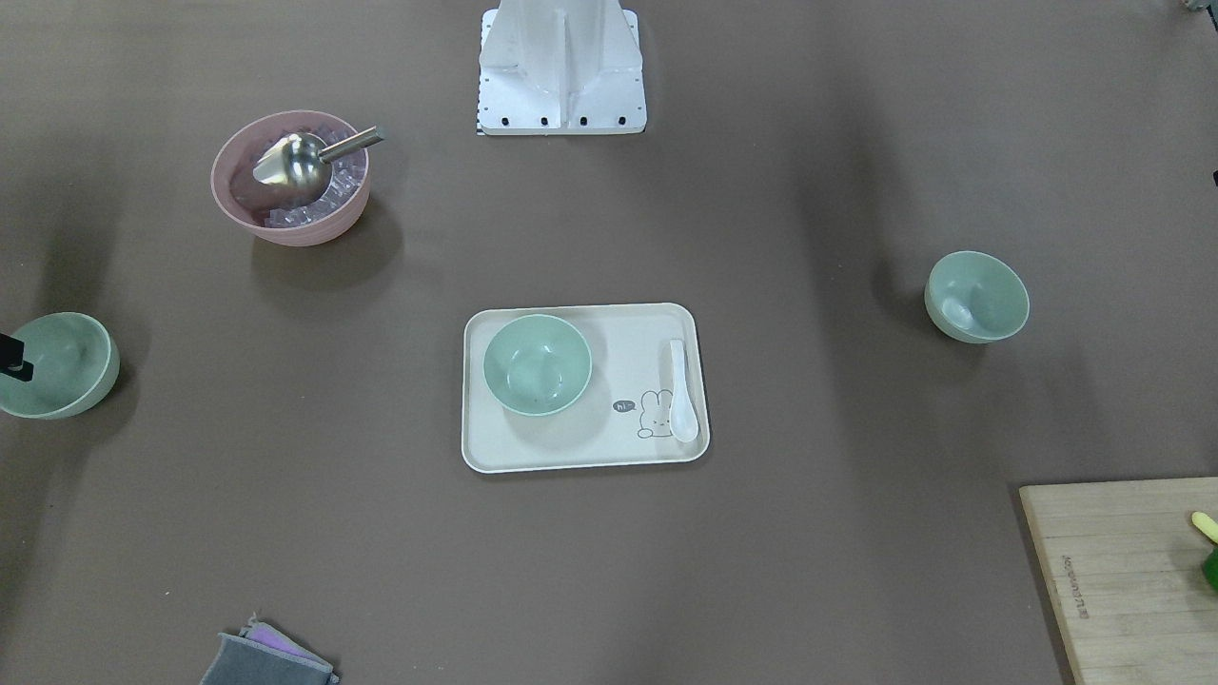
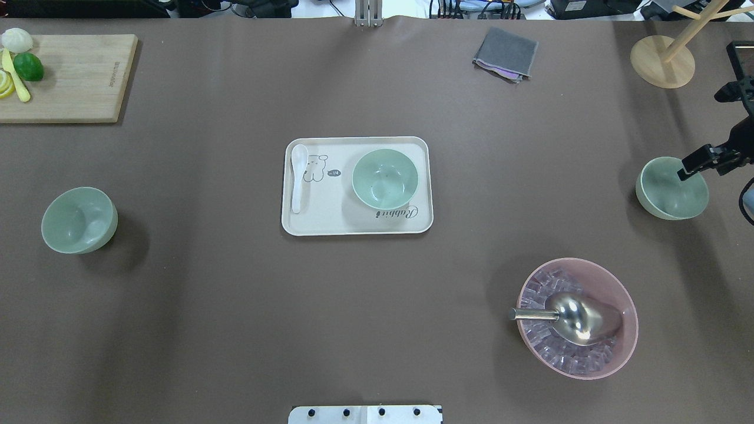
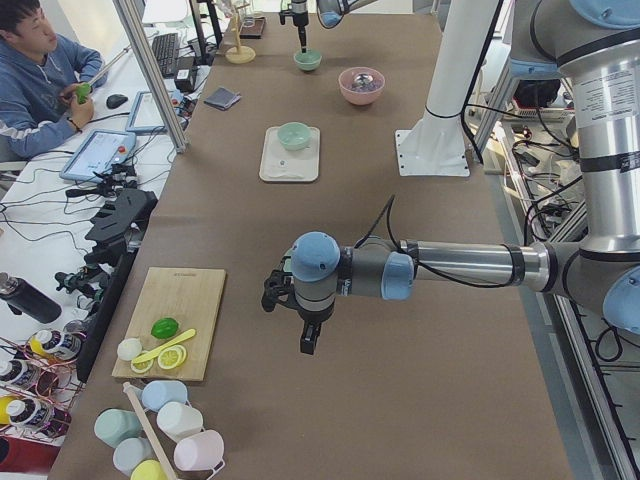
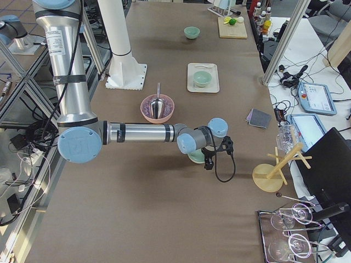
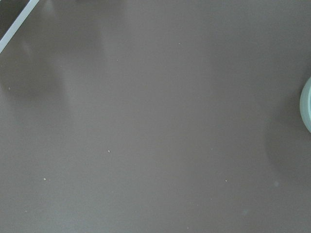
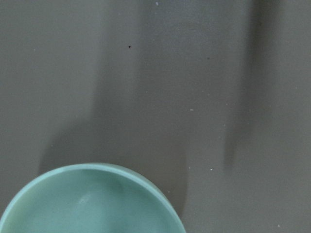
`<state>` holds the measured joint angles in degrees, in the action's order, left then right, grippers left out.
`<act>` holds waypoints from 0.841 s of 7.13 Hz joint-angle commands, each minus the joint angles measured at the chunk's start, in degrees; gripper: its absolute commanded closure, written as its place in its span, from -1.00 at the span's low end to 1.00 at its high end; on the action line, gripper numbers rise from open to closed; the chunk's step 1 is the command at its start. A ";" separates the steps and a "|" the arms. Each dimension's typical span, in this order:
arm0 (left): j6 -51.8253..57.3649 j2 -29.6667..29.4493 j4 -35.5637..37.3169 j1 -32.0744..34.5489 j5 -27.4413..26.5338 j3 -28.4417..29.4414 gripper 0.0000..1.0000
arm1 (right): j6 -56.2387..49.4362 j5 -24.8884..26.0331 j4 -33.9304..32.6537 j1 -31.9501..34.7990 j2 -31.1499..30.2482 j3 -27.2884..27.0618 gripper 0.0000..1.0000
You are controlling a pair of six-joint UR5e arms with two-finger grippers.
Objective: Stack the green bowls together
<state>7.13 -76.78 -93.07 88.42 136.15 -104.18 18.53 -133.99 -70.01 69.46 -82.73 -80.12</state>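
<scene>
The right gripper (image 2: 690,169), opening not discernible, is being held over the right bowl (image 2: 668,197), well right of the tray (image 2: 330,215). The middle bowl (image 2: 384,178) is being borne on the tray. The left bowl (image 2: 78,219), well left of it, is being left to the nearer left gripper (image 3: 310,340), opening likewise indiscernible.

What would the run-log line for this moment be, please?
right gripper: over right-side green bowl, jaws unclear | left gripper: above table, state unclear | centre green bowl: on rabbit tray | left-side green bowl: unstacked

Three green bowls (image 2: 79,219) (image 2: 384,178) (image 2: 662,197), one pink bowl (image 2: 612,288), one tray (image 2: 330,206), one spoon (image 2: 298,176), one scoop (image 2: 580,318), one board (image 2: 76,76).
</scene>
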 commanded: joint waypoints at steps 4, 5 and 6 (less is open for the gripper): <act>-3.60 -0.03 -0.01 -0.52 1.31 0.03 -0.96 | 2.04 -0.13 0.05 -0.73 0.28 0.06 1.00; -7.71 -0.12 -0.44 -2.10 1.40 -0.14 -0.96 | 2.13 -0.83 -0.12 -0.82 0.81 -1.43 1.00; -16.53 -0.21 -6.63 -5.16 1.75 -0.06 -0.96 | 2.82 -0.66 -0.82 -1.43 0.99 -4.66 1.00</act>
<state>-1.29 -76.89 -94.94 86.09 137.56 -104.23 20.81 -134.55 -70.25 68.51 -82.08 -81.82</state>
